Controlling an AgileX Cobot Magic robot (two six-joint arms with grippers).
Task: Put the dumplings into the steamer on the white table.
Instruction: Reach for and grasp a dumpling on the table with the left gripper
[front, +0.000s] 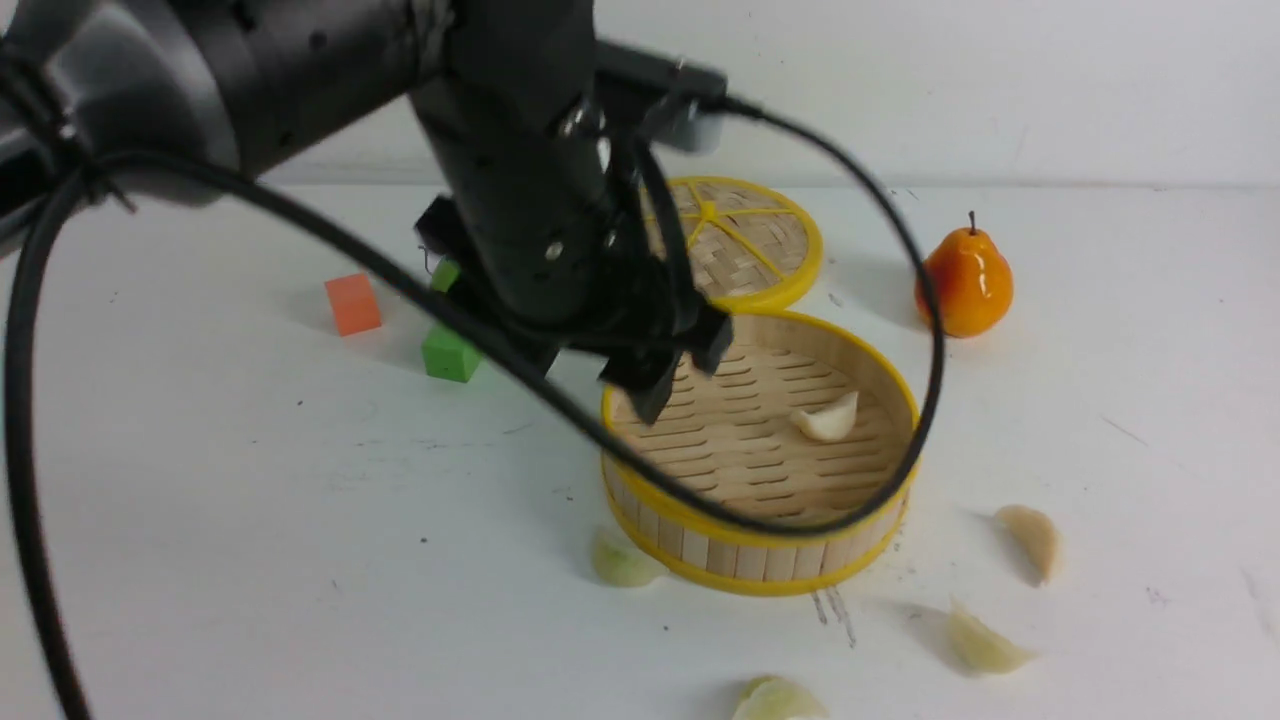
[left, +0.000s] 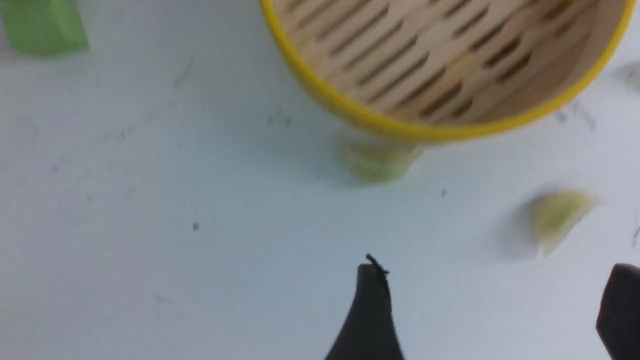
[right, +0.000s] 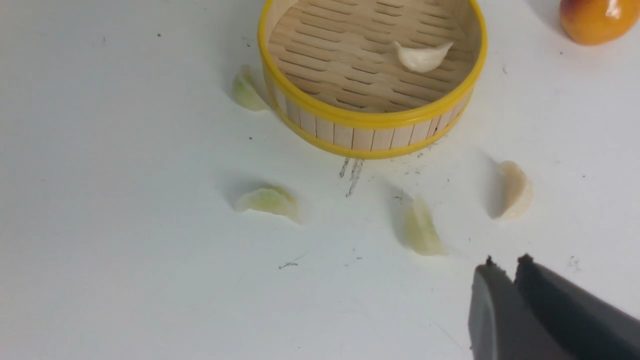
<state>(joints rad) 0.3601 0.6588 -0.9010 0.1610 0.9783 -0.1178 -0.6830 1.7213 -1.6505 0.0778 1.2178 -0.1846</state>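
Front view: the left arm and its black cable fill the upper left and hide much of the scene. The left claw (front: 680, 365) hangs over the rear-left rim of the steamer (front: 760, 580), fingers spread and nothing between them. The steamer stands on the white counter (front: 250, 520). One dumpling (front: 828, 417) lies on its slatted floor. A second dumpling (front: 622, 562) rests on the counter against the front-left wall, a third (front: 1030, 540) and a fourth (front: 980, 645) lie apart to the front right, and a fifth (front: 780, 700) is cut off by the bottom edge. Behind the steamer, the lid (front: 760, 240) is partly covered by the arm. A pear (front: 965, 280) stands to the right. An orange block (front: 352, 304) and a green block (front: 450, 352) sit to the left. The right claw is out of sight here.

Left wrist view: blurred. Two dark fingers (left: 370, 310) stand wide apart and hold nothing. The steamer's rim (left: 400, 131) half hides one dumpling (left: 375, 162), and another (left: 560, 215) lies clear. The green block (left: 42, 25) is cropped at the corner.

Right wrist view: the right claw (right: 506, 262) is empty, its fingers drawn almost together with only a thin slit between them. One dumpling (right: 422, 55) lies inside the steamer (right: 370, 120) and four lie on the counter outside it. The pear (right: 595, 17) is cut off at the frame's edge.
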